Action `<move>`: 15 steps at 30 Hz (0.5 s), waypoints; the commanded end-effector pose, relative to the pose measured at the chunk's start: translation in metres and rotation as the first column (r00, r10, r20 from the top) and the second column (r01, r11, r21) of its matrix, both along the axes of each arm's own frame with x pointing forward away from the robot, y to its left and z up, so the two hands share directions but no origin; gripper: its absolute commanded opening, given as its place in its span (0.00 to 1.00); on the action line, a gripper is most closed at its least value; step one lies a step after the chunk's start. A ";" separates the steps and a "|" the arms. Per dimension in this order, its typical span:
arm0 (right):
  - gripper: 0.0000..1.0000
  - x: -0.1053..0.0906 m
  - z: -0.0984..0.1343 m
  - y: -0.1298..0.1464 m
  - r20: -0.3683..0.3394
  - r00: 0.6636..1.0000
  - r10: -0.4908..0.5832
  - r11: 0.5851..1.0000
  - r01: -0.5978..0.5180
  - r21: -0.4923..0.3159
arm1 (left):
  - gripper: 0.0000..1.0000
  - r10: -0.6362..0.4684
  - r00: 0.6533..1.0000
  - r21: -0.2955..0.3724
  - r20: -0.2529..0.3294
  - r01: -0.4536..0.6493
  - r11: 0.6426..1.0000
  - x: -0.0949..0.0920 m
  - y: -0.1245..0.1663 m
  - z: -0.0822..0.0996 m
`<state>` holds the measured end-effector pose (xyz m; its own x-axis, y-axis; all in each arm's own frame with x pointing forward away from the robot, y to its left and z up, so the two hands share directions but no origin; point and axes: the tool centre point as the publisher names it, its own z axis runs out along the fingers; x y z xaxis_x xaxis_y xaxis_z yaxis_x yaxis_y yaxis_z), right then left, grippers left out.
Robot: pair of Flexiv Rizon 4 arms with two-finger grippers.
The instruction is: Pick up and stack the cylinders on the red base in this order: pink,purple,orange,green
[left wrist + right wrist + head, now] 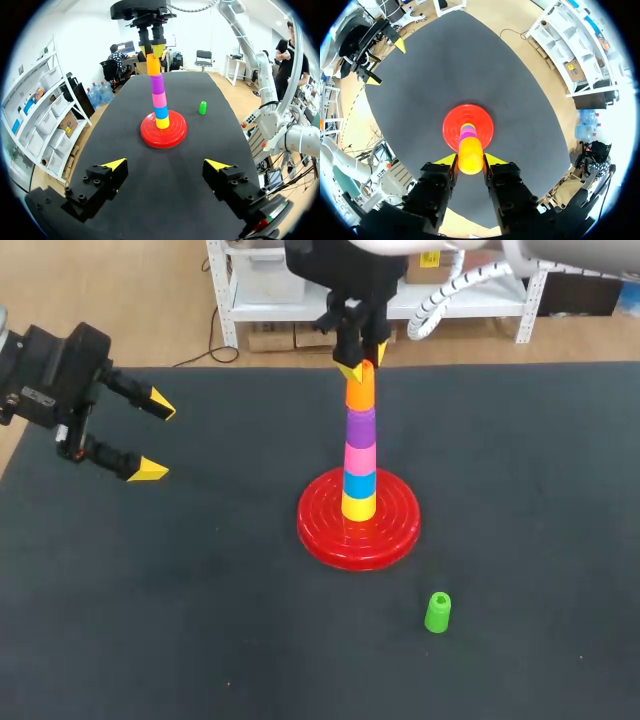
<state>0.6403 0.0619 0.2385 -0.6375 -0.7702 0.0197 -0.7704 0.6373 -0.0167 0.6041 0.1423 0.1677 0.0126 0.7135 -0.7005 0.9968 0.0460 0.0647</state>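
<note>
Red base (322,532) holds 5-high stack (359,455); right hand (365,363) grips orange cylinder (361,390).

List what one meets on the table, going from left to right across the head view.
left gripper → red base → green cylinder. The right gripper, shut on the orange cylinder, stands over the base, so it is left out.

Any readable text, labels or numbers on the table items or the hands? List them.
None readable.
Red base, stacked cylinders, orange cylinder in the right hand, loose green cylinder: plain colours, no print.
Left hand: no legible marking.
</note>
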 end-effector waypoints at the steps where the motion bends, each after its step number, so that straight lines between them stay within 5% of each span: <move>1: 0.00 -0.003 -0.002 -0.003 0.006 1.000 -0.003 1.000 0.003 0.006 | 1.00 0.000 1.000 -0.003 0.004 0.000 1.000 -0.001 0.001 -0.001; 15: 0.00 -0.004 -0.011 -0.002 0.000 1.000 -0.003 1.000 0.003 0.007 | 1.00 0.000 1.000 -0.003 0.004 0.000 1.000 -0.001 0.001 -0.001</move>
<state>0.6378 0.0610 0.2294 -0.6389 -0.7691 0.0195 -0.7693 0.6388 -0.0112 0.6041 0.1423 0.1678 0.0126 0.7135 -0.7005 0.9968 0.0460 0.0647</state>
